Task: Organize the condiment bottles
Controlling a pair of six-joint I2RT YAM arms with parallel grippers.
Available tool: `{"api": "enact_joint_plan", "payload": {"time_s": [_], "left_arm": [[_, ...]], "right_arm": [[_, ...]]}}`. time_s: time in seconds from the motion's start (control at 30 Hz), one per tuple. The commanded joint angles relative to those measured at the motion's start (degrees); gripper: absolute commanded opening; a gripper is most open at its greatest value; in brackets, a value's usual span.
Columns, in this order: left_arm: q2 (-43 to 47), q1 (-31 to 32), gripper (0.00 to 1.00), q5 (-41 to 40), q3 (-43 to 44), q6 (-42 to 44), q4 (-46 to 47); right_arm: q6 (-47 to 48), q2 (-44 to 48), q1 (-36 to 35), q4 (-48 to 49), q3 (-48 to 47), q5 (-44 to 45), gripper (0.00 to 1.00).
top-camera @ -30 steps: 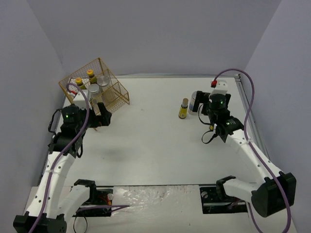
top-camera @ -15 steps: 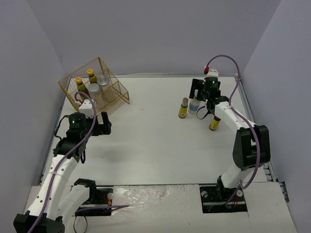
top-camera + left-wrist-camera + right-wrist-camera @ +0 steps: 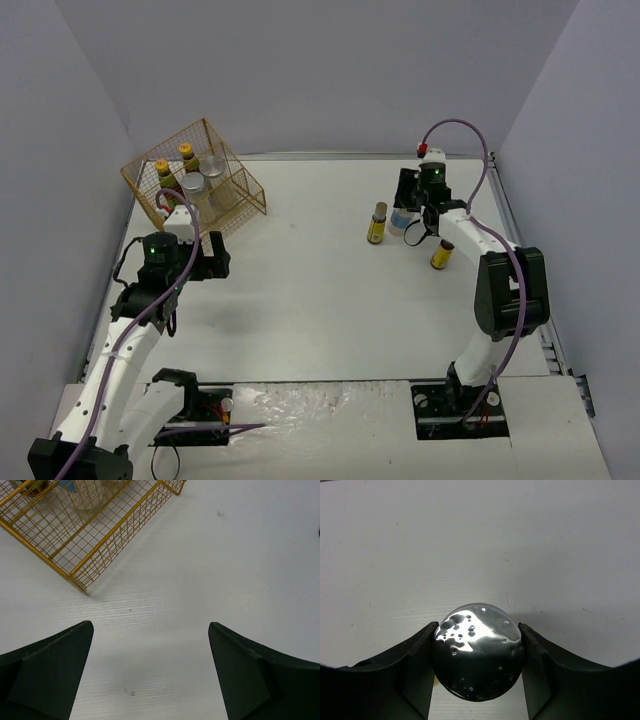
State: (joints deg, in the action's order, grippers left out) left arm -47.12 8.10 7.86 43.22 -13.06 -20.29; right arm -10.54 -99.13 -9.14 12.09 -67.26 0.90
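In the right wrist view a squat jar with a shiny silver lid (image 3: pixel 477 652) fills the gap of my right gripper (image 3: pixel 478 626); both fingers press on the lid's sides. From above, that jar (image 3: pixel 401 219) stands at the back right under the right gripper (image 3: pixel 406 205). A slim dark bottle with a yellow label (image 3: pixel 377 224) is just to its left, and another (image 3: pixel 441 254) sits nearer me on its right. The gold wire basket (image 3: pixel 243 184) at the back left holds two yellow-capped bottles (image 3: pixel 163 172) and two silver-lidded jars (image 3: pixel 194 185). My left gripper (image 3: pixel 150 625) hangs open over bare table.
The basket's open front corner (image 3: pixel 80 582) lies just ahead and left of the left gripper's fingers. Grey walls close in the table on the left, back and right. The right arm's purple cable (image 3: pixel 455 130) loops above the jar.
The right arm swung back over the jar and its jaws closed from wide onto the lid. The left gripper drew back a little from the basket, still open.
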Motion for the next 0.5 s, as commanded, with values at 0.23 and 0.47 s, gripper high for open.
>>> {"api": "enact_joint_plan", "payload": {"time_s": [0.23,0.47], "left_arm": [[-0.46,0.14,0.97,0.17,2.48,0.82,3.59],[-0.29,0.08,0.97,0.16,2.5,0.67,3.52]], "right_arm": [[4.01,17.6,0.56,0.5,3.87,2.59,0.0],[7.13,28.26,-3.38,-5.27,0.62,-3.64,0.0]]}}
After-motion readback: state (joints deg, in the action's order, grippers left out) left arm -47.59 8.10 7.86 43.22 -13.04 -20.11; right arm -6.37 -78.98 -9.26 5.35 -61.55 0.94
